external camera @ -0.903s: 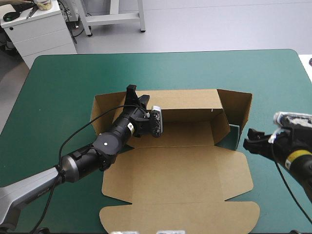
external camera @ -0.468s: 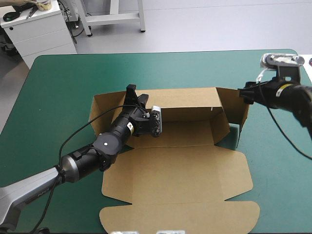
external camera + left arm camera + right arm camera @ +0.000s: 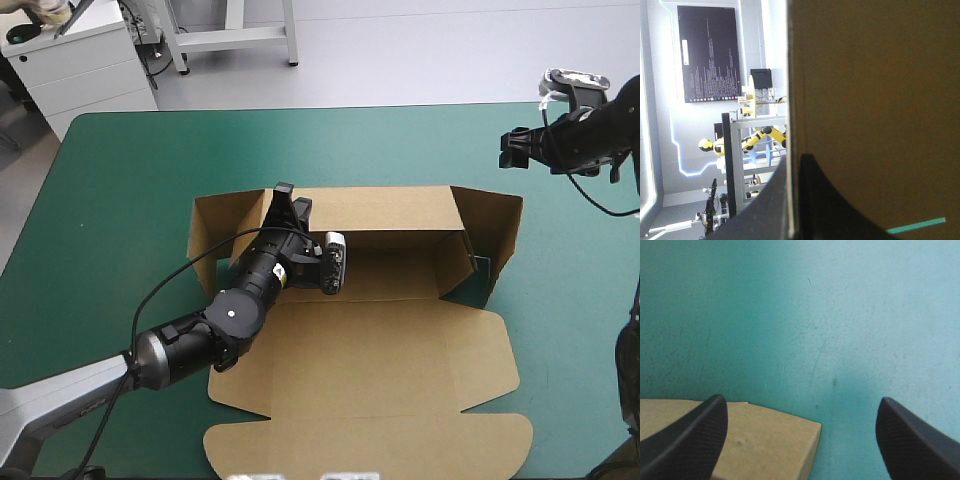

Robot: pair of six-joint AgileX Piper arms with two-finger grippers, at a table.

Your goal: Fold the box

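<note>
The brown box (image 3: 370, 360) lies in the middle of the table with its back wall (image 3: 390, 210) raised, both side flaps standing and the lid flat toward the front edge. My left gripper (image 3: 285, 200) is shut on the back wall's top edge near its left end. In the left wrist view the board (image 3: 875, 100) fills the space ahead, its edge running between the left gripper's (image 3: 796, 160) black fingers. My right gripper (image 3: 512, 150) hovers open over the cover, beyond the right flap (image 3: 495, 230). Its wrist view shows the right gripper (image 3: 801, 402) above a box corner (image 3: 770, 445).
A white cabinet (image 3: 70, 60) stands off the table's far left corner. Teal-green cover (image 3: 130, 180) stretches left of the box and beyond it to the far edge. A strip of cover also runs along the right edge (image 3: 580, 330).
My right gripper has swung from the box's right side to beyond the right flap. The left gripper slid slightly right along the back wall. The right flap shifted a little.
</note>
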